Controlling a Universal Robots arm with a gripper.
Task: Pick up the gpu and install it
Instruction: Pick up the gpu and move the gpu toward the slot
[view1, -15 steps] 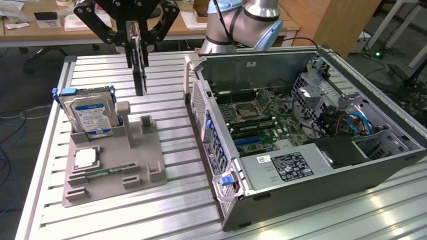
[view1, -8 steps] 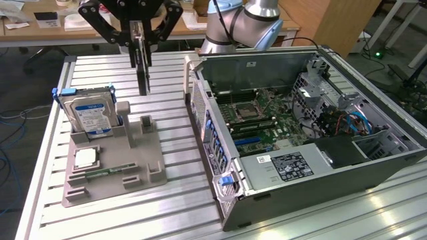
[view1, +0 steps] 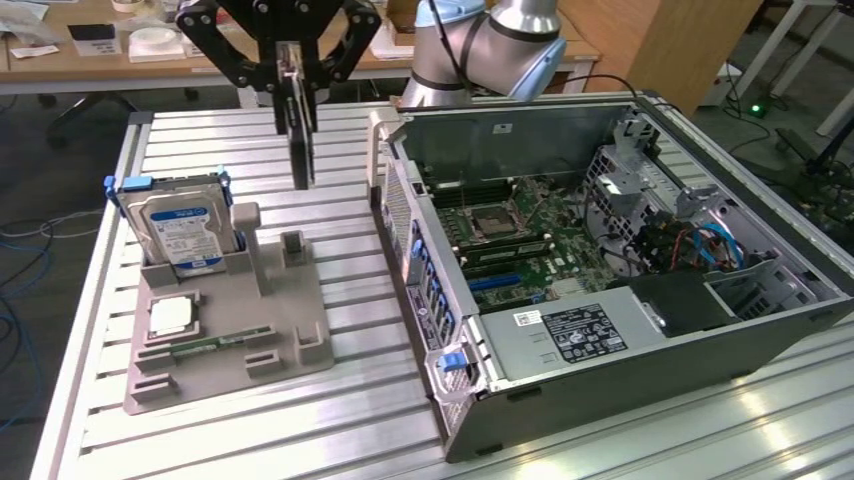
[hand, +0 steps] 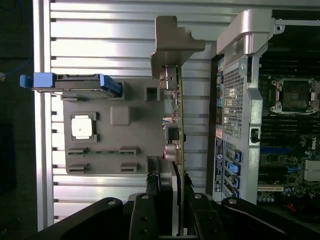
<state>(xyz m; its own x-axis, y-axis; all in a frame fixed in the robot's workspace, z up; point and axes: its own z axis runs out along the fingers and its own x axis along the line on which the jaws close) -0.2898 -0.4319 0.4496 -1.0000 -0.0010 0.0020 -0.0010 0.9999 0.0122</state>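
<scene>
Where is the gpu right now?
The gpu hangs upright, gripped in the claw above the slatted table, between the gray parts holder on the exterior view's left and the open computer case on its right.

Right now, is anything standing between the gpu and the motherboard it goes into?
The case's perforated wall rises between the gpu, gripped in the claw, and the motherboard. Over that wall, nothing visible blocks the way down.
</scene>
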